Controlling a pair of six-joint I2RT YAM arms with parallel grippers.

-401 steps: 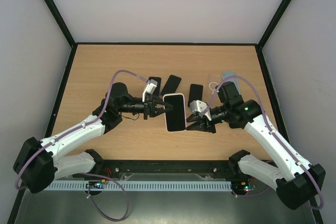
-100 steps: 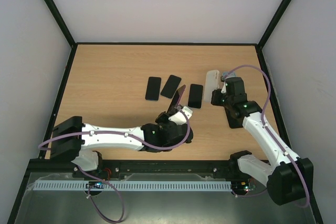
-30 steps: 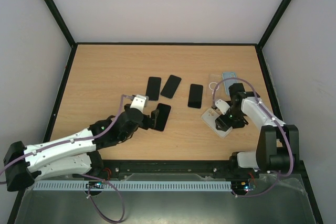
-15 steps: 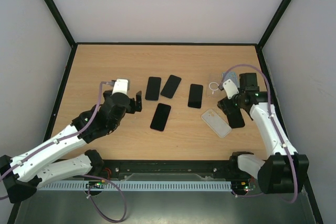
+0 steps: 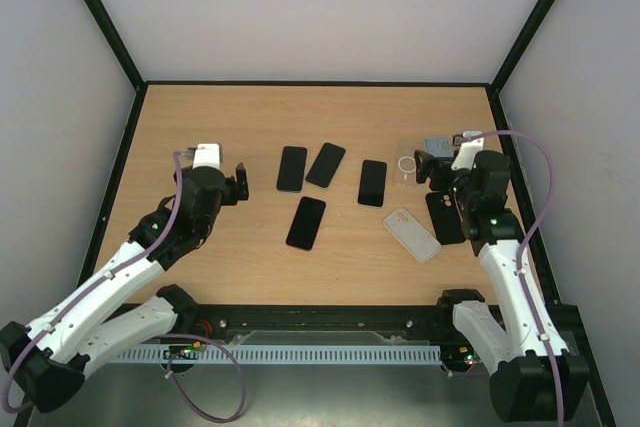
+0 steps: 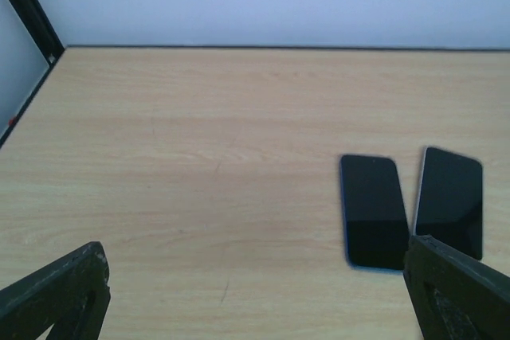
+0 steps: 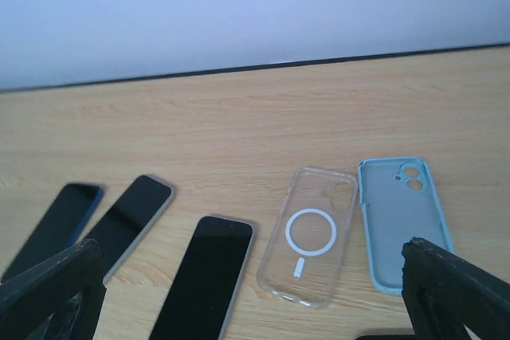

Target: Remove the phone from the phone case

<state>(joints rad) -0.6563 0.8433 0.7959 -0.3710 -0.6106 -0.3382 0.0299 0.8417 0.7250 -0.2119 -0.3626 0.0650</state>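
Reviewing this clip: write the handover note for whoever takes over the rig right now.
Left gripper: jaws open, empty, over the left side of the table.
Right gripper: jaws open, empty, near the clear case and blue case, both empty.
Phone lies flat and bare; the pale case lies empty to its right, apart from it.
Done: phone out of its case, both set down.
Left: nothing apparent; the arms could pull back.
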